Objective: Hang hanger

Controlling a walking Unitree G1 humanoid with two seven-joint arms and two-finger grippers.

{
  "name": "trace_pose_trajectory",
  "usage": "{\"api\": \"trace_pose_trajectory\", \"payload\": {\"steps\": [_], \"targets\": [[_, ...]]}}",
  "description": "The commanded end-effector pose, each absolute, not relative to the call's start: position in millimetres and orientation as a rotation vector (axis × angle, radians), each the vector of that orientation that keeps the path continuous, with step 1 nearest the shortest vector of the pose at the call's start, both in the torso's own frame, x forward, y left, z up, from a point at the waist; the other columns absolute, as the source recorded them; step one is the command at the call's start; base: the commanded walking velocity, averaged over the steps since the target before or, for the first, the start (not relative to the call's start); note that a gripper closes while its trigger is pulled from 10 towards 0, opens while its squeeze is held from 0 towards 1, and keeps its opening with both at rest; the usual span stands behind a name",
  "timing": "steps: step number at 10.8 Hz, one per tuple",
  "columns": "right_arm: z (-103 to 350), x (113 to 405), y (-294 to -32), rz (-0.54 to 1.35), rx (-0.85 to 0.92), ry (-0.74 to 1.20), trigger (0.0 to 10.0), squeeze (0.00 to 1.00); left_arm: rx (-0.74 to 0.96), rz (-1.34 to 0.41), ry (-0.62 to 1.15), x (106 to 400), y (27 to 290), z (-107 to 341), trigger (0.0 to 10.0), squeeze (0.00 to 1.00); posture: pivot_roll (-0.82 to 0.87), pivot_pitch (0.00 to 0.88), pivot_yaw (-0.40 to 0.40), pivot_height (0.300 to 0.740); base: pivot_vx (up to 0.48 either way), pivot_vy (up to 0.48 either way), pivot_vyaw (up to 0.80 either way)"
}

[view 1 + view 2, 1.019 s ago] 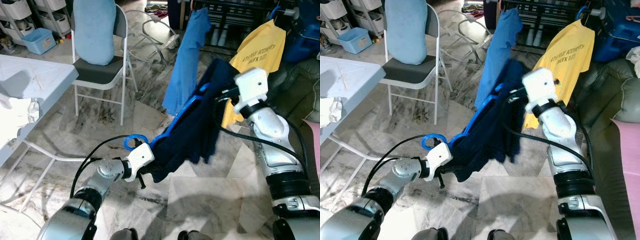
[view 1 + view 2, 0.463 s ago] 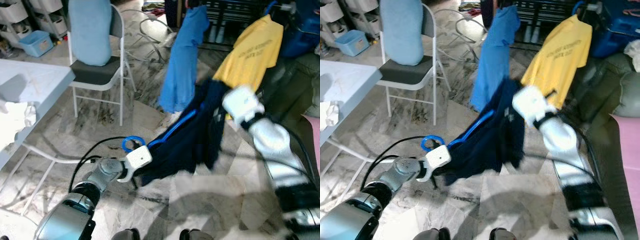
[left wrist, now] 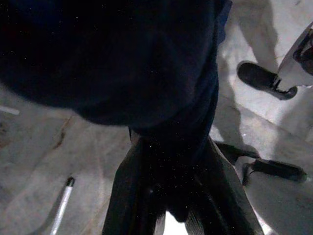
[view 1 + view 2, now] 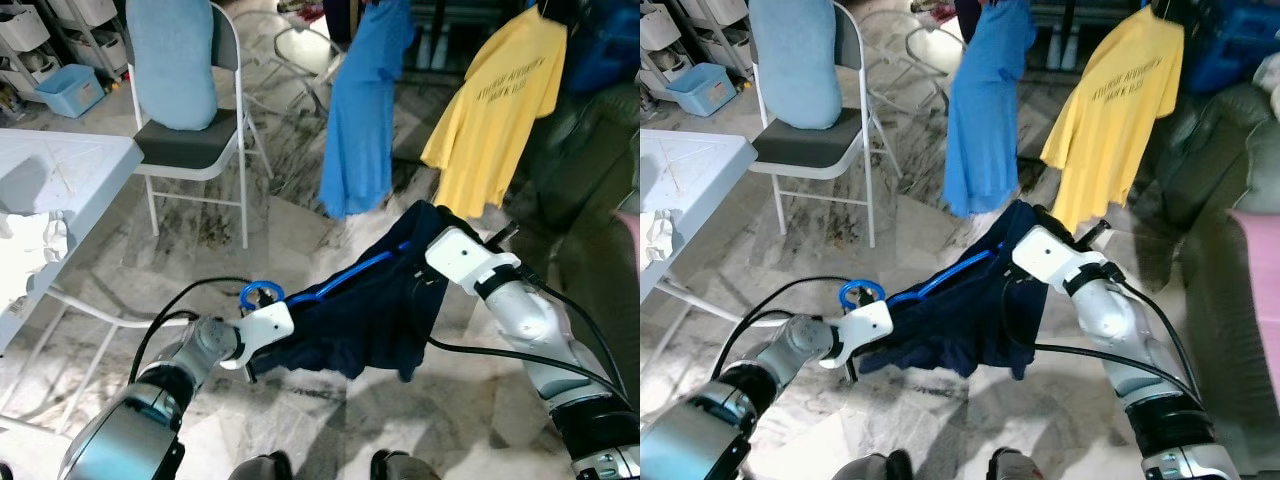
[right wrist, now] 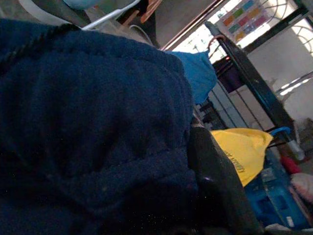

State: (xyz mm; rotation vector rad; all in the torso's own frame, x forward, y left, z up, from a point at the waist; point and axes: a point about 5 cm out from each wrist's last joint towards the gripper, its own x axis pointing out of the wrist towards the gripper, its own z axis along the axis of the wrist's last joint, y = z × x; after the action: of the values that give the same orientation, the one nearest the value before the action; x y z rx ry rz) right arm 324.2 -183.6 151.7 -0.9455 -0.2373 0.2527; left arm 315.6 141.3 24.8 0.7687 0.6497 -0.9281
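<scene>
Both pincers w/ navy garment [image 4: 370, 320] on blue hanger [image 4: 330, 285].

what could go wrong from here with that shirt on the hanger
The navy shirt sags low between the two pincers, its hem well above the marble floor, so it would drag only if lowered far. It looks bunched over the blue hanger rather than seated, so it could slide off when lifted. The black cable loops near the left pincer and might snag.

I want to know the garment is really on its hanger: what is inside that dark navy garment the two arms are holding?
A blue hanger runs inside the navy garment; its hook sticks out by the left gripper. The far end, near the right gripper, is covered by cloth.
</scene>
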Motion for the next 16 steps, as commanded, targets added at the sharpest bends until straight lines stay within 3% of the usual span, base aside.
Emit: {"api": "trace_pose_trajectory", "payload": {"steps": [1, 2, 4, 7, 10, 11, 16], "targets": [[184.3, 327.5, -183.7, 0.146, -0.930, -0.384, 10.0, 0.00, 0.831, -0.887, 0.862, 294.0, 177.0, 1.0, 10.0, 0.00, -0.19, 0.197, 0.136, 0.740, 0.000, 0.000, 0.00], [184.2, 321.6, -158.9, 0.249, -0.813, -0.438, 10.0, 0.00, 0.828, -0.870, 0.833, 298.6, 170.8, 4.0, 10.0, 0.00, -0.20, 0.198, 0.137, 0.740, 0.000, 0.000, 0.00], [176.5, 310.6, -130.8, 0.389, -0.748, -0.462, 10.0, 0.00, 0.834, -0.841, 0.797, 303.8, 165.7, 7.6, 10.0, 0.00, -0.20, 0.199, 0.135, 0.740, 0.000, 0.000, 0.00], [168.0, 298.7, -103.5, 0.578, -0.553, -0.412, 10.0, 0.00, 0.793, -0.815, 0.760, 308.0, 158.5, 10.7, 10.0, 0.00, -0.20, 0.205, 0.137, 0.740, 0.000, 0.000, 0.00], [146.6, 287.7, -82.1, 0.752, -0.549, -0.326, 10.0, 0.00, 0.766, -0.810, 0.739, 311.0, 151.9, 13.4, 10.0, 0.00, -0.20, 0.208, 0.142, 0.740, 0.000, 0.000, 0.00], [147.3, 287.2, -77.7, 0.766, -0.476, -0.311, 10.0, 1.00, 0.764, -0.813, 0.737, 311.1, 150.4, 13.4, 10.0, 0.00, -0.20, 0.208, 0.142, 0.740, 0.000, 0.000, 0.00], [153.9, 286.7, -80.1, 0.764, -0.502, -0.331, 10.0, 1.00, 0.721, -0.751, 0.681, 317.1, 143.4, 18.2, 10.0, 0.00, -0.21, 0.213, 0.146, 0.740, 0.000, 0.000, 0.00]]}}
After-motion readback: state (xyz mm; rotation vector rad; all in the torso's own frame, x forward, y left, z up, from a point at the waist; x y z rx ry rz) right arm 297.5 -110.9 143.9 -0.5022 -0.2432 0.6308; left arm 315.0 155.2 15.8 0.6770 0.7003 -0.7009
